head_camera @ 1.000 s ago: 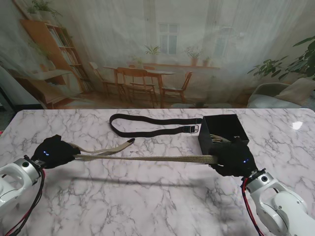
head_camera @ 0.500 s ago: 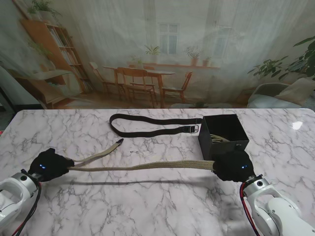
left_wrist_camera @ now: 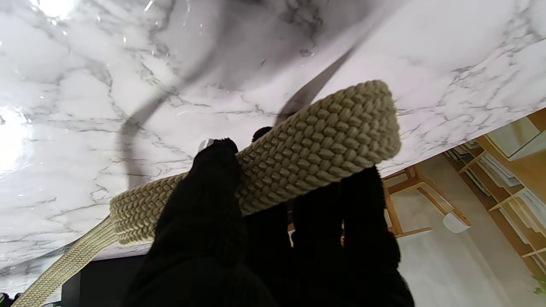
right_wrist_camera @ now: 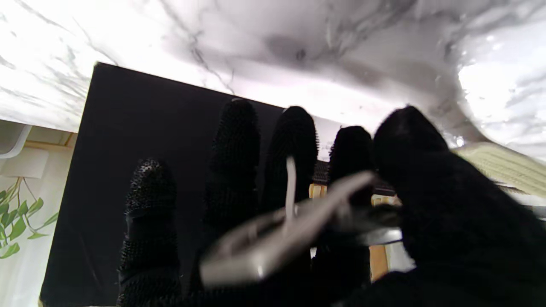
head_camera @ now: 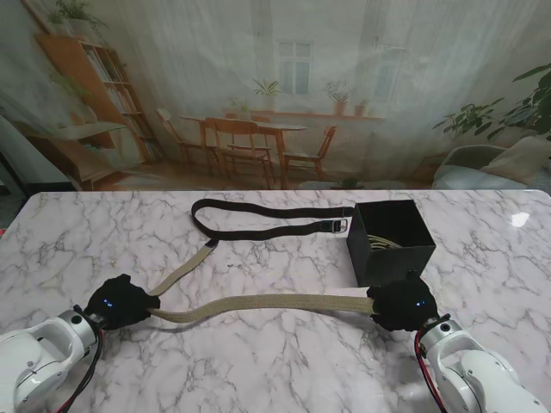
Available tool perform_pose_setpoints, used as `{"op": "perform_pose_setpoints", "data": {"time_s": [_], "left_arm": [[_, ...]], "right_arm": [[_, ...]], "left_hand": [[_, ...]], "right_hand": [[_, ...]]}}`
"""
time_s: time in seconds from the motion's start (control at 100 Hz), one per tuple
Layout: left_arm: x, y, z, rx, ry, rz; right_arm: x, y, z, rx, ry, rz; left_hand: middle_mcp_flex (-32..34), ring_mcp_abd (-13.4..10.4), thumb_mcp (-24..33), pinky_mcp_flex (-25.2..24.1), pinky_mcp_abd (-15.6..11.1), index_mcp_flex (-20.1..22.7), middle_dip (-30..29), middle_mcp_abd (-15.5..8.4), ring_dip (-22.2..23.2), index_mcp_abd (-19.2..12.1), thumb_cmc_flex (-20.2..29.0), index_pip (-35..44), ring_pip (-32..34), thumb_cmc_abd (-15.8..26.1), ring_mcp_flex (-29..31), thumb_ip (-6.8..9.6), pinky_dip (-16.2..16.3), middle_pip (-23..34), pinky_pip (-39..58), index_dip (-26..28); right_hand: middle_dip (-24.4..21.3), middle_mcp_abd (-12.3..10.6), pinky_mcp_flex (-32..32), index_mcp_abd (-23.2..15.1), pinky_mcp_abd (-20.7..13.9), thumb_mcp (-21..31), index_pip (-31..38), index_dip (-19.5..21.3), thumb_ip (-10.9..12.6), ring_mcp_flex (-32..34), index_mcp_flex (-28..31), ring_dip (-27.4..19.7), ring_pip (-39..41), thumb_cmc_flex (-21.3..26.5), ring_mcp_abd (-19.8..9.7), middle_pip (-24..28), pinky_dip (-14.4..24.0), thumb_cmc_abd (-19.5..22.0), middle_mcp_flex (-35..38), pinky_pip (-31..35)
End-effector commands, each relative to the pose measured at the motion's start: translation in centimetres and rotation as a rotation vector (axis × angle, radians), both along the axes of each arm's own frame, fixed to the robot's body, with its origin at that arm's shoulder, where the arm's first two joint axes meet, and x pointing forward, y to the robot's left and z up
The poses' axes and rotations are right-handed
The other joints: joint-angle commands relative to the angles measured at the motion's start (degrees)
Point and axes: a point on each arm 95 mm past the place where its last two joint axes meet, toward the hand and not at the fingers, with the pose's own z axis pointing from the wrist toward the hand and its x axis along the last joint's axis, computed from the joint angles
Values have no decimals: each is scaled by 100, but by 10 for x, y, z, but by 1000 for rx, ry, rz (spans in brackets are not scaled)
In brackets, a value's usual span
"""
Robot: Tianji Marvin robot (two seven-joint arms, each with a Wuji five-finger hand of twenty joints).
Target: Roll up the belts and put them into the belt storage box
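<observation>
- White grey-veined marble table (head_camera: 258,361); printed dining-room backdrop (head_camera: 284,95) behind.
- Left hand (head_camera: 120,303) and right hand (head_camera: 400,303) each grip the woven beige belt (head_camera: 258,303).
- Black square storage box (head_camera: 392,237) near right hand.

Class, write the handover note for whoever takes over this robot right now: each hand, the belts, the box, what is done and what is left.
Left hand: shut on the tan belt.
Right hand: shut on that belt's buckle end, beside the box.
Black belt: flat on the table, touched by neither hand.
Done: a tan strap already seems to sit in the box.
Left: roll the tan belt, box it, then the black one.
</observation>
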Motion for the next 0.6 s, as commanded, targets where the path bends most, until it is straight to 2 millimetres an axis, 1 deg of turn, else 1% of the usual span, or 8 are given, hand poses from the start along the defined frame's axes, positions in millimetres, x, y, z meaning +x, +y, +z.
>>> {"op": "perform_pose_setpoints", "data": {"time_s": [0.0,0.09,0.12,0.16,0.24,0.29,0.45,0.59], "left_arm": [[1,-3,-4,0,20,0],[3,-6,-4,-2,24,-7],[3,-6,-4,-4,23,-9],[4,-7,-3,-5,21,-12],[4,-8,-2,-5,18,-15],[5,-8,-2,-4,17,-16],[5,-7,-1,-1,9,-15],[5,-6,0,0,4,-12]], "right_arm": [[-1,-3,-6,-13,26,-5],[-1,-5,-9,-9,55,-9],[-1,-5,-10,-9,70,-10],[-2,-6,-10,-7,86,-12],[-2,-7,-11,6,121,-13],[-3,-7,-12,17,147,-15],[-5,-10,-12,35,213,-18],[-7,-11,-10,66,286,-20]], "left_hand": [[194,191,66,15,123,178,99,95,106,-50,473,282,226,122,133,13,109,154,271,148],[188,192,74,22,116,172,126,101,157,-46,472,303,276,121,132,16,119,196,287,159],[181,194,66,23,118,173,127,108,170,-48,472,309,285,121,130,11,122,200,290,161],[182,193,81,26,122,173,131,106,181,-43,472,314,292,126,128,20,124,209,294,162],[176,195,85,18,123,168,130,100,192,-40,473,317,293,129,121,16,125,214,292,162],[173,192,83,16,121,163,130,111,199,-44,473,317,291,125,118,17,125,216,289,161],[171,200,91,18,127,164,131,119,214,-34,473,326,294,126,126,17,128,223,290,164],[169,209,106,22,130,164,130,117,226,-25,472,330,293,129,122,17,131,228,293,164]], "right_hand": [[0,36,-183,98,181,-183,-179,241,-40,-190,-168,-106,-252,-283,90,-94,66,-192,-232,-124],[-42,127,-294,295,191,-373,-478,539,74,-407,-179,-152,-368,-503,161,-221,101,-105,-544,-202],[-75,177,-357,437,194,-422,-744,785,229,-536,-199,-194,-440,-600,197,-294,145,-59,-721,-263],[-88,214,-407,549,195,-429,-838,900,373,-604,-207,-212,-468,-691,236,-321,159,-5,-825,-304],[-104,246,-445,607,188,-441,-872,940,410,-702,-231,-226,-505,-735,261,-361,161,76,-927,-329],[-147,307,-509,793,173,-346,-1077,1078,644,-813,-294,-258,-548,-830,293,-425,181,155,-1049,-398],[-155,395,-610,1020,158,-344,-1287,1132,699,-1022,-454,-297,-626,-931,349,-475,182,281,-1279,-487],[-470,639,-816,1393,108,-441,-1964,1014,727,-1474,-641,-454,-842,-994,477,-996,233,368,-1849,-708]]}}
